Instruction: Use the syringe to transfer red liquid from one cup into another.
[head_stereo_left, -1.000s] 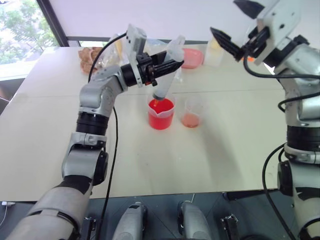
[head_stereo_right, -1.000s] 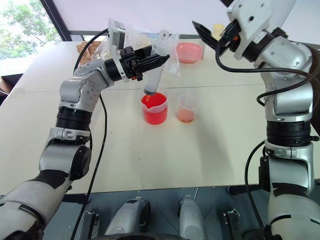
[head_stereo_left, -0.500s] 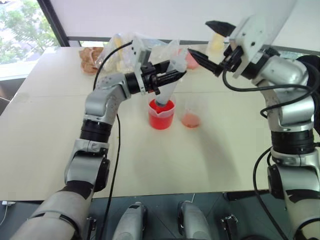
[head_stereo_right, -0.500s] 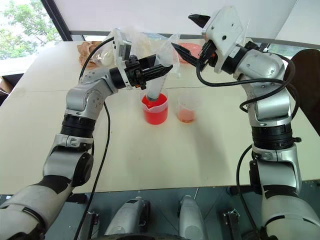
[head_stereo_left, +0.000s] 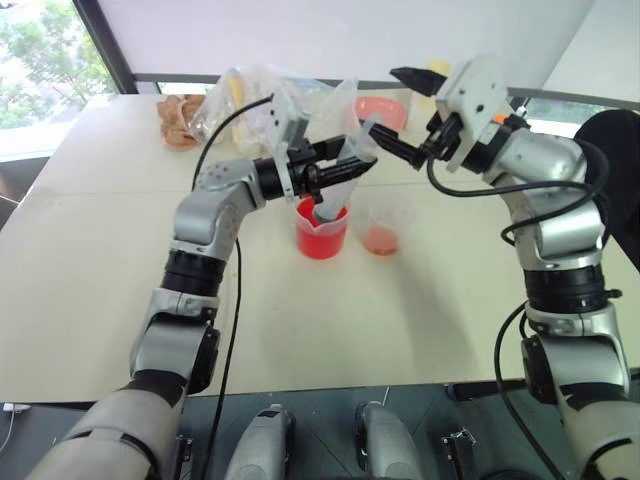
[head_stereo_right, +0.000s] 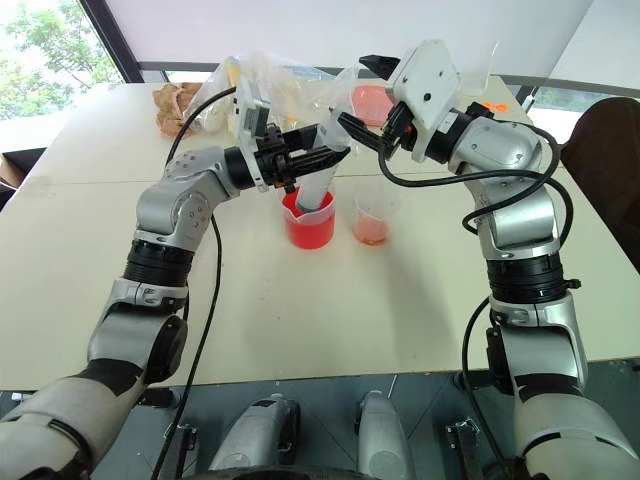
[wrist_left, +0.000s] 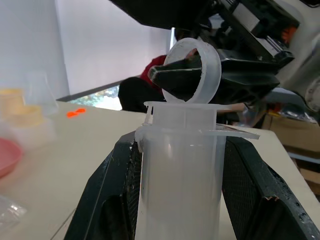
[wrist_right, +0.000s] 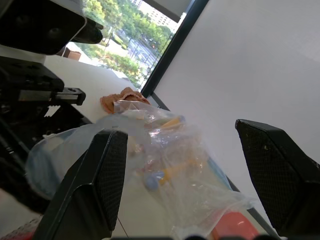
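No legible text, labels, numbers or signs anywhere

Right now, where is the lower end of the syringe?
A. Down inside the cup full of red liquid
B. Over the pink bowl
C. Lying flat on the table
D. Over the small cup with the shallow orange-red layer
A: the syringe, clamped in the left gripper, slants down with its lower end inside the rim of the red-filled cup; the small cup stands apart beside it.
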